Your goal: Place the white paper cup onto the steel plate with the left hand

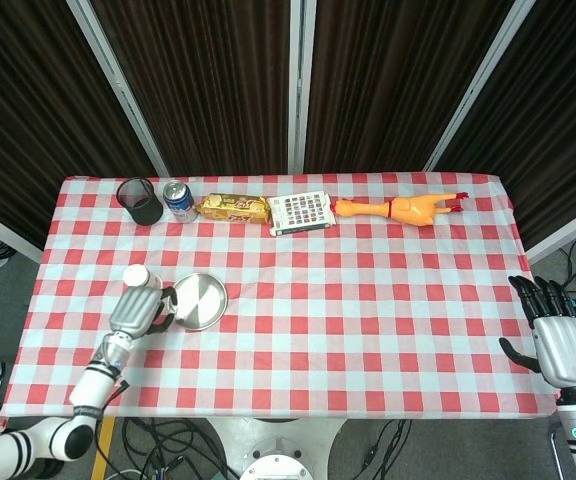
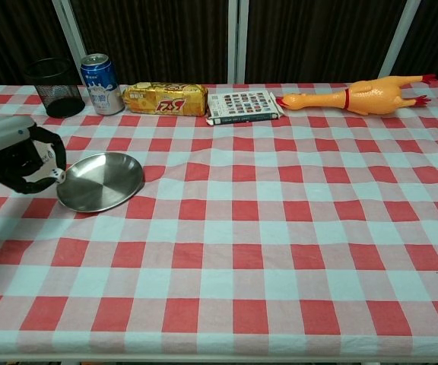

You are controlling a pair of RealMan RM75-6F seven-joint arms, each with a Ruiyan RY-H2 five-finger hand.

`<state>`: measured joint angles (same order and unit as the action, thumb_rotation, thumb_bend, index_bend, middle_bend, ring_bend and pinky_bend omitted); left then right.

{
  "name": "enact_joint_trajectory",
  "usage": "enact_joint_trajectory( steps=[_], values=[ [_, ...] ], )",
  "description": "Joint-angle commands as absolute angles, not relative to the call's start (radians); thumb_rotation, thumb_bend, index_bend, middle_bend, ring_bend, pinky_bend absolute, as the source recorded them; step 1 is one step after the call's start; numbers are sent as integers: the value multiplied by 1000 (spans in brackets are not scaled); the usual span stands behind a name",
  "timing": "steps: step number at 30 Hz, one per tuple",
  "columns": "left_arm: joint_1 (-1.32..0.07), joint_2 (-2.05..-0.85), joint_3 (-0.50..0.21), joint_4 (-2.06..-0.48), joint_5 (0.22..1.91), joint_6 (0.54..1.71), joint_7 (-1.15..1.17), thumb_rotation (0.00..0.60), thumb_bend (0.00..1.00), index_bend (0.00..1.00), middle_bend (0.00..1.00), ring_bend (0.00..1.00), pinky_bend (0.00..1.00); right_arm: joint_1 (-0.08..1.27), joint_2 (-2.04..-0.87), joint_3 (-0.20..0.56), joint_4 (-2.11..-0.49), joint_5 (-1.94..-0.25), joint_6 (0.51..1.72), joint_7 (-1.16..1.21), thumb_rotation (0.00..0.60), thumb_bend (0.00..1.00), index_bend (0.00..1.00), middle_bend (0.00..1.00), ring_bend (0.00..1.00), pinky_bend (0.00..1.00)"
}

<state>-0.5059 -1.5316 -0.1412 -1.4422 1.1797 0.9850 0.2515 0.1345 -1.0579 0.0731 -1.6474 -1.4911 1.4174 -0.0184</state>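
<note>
The robot's left hand (image 1: 140,310) sits at the left side of the red-and-white checked table (image 1: 368,300), with its fingers curved round a small white die, in front of the white paper cup (image 1: 135,275). In the head view only the cup's top shows, just past the hand at twelve o'clock; in the chest view the hand covers most of the cup. The fingers have closed on the die, not on the cup.

The round steel plate (image 1: 199,301) lies just beside the hand at three o'clock, its rim close to the fingertips. Judging from this, the step in hand is the carry to the plate. It should go best if the fingertips keep their pinch on the die until it is over the plate, since so small a thing could easily fall from a loose grip. The die then needs lifting clear of the plate's raised rim before it travels further sideways, and setting down near the plate's middle.

The left table edge runs near the hand at nine o'clock, so a nudged cup could roll off. The short path to three o'clock is taken up by the plate. The black mesh pen cup (image 1: 140,201) and blue drink can (image 1: 177,200) stand well apart at twelve o'clock.

The right hand (image 1: 558,335) hangs beyond the right table edge, fingers spread, grasping nothing.
</note>
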Motion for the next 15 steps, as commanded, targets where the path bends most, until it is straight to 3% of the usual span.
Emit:
enact_joint_trajectory(
  steps=[1,10,15],
  values=[
    [-546,-1560,-163,-1425,1156,960,294,600,417,538,908,890,1000,134,-1057,73,-1647,-1490,1418,-17,600,160,0,96,0,42],
    [-591,-1611,-166,-1400,1100,959,388,600,277,401,893,887,1000,126,-1057,69,-1631,-1483,1420,5,600,160,0,96,0,42],
    [-558,-1583,-155,-1451,1135,1046,380,600,248,304,858,877,1000,134,-1054,68,-1621,-1492,1409,19,600,159,0,96,0,42]
  ],
)
